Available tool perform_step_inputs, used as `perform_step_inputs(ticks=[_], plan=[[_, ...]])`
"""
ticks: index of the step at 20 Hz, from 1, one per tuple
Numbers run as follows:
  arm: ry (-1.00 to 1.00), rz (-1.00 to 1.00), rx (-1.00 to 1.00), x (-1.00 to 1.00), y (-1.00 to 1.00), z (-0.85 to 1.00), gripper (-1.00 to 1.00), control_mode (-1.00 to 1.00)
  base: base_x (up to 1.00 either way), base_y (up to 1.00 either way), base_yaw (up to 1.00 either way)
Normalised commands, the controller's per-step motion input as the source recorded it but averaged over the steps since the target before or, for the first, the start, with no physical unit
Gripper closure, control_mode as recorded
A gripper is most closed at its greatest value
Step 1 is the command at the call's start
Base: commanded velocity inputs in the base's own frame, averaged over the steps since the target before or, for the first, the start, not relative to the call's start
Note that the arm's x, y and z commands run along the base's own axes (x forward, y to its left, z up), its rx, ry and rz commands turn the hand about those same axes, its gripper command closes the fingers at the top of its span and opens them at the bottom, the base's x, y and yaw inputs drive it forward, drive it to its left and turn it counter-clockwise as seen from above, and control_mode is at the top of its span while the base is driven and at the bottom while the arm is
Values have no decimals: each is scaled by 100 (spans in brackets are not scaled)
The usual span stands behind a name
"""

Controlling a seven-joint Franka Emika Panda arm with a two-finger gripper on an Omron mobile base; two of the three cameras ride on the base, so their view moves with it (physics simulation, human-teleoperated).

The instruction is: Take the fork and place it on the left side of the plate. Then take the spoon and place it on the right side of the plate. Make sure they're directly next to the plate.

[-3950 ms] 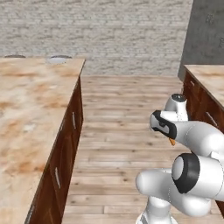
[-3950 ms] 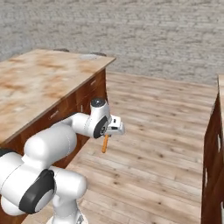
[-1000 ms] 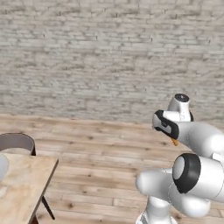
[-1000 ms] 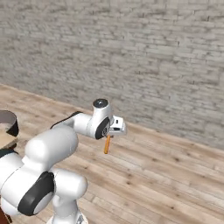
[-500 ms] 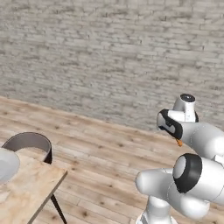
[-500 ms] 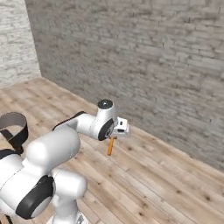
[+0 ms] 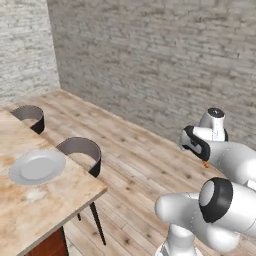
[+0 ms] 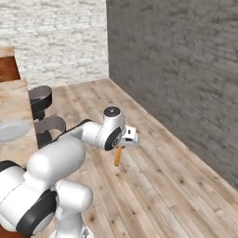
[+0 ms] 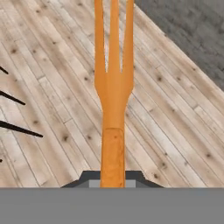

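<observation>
My gripper (image 8: 122,147) is shut on the handle of the slim orange fork (image 8: 118,156), which hangs tines down over the wooden floor, well to the right of the table. In the hand view the fork (image 9: 113,83) runs straight up from the gripper (image 9: 113,178), its tines at the top. In the left base view an orange end of the fork (image 7: 205,163) peeks out under the gripper (image 7: 203,160). The pale round plate (image 7: 36,167) lies on the marbled table (image 7: 45,205) at the left, also seen as the plate (image 8: 13,130). The spoon is out of view.
Two dark-backed chairs (image 7: 82,149) (image 7: 30,116) stand against the table's far edge, between the plate and the arm. A grey brick wall (image 7: 150,65) closes the room behind. Open wooden floor (image 8: 158,186) lies under and ahead of the gripper.
The whole picture has swung as the base moves: the table, plate and chairs have come further in from the left. The gripper still holds the fork in the same pose.
</observation>
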Motion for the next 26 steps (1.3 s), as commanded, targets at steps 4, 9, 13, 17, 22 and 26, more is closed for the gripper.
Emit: perform_step_inputs(ticks=[4, 9, 13, 17, 22, 26], plan=[[0, 0, 0, 0, 0, 0, 100, 100, 69, -12, 35], [0, 0, 0, 0, 0, 0, 100, 100, 59, -16, 44], [0, 0, 0, 0, 0, 0, 100, 100, 42, -14, 61], [0, 0, 0, 0, 0, 0, 100, 100, 31, -15, 65], [0, 0, 0, 0, 0, 0, 100, 100, 26, -17, 67], [0, 0, 0, 0, 0, 0, 100, 100, 10, -22, 68]])
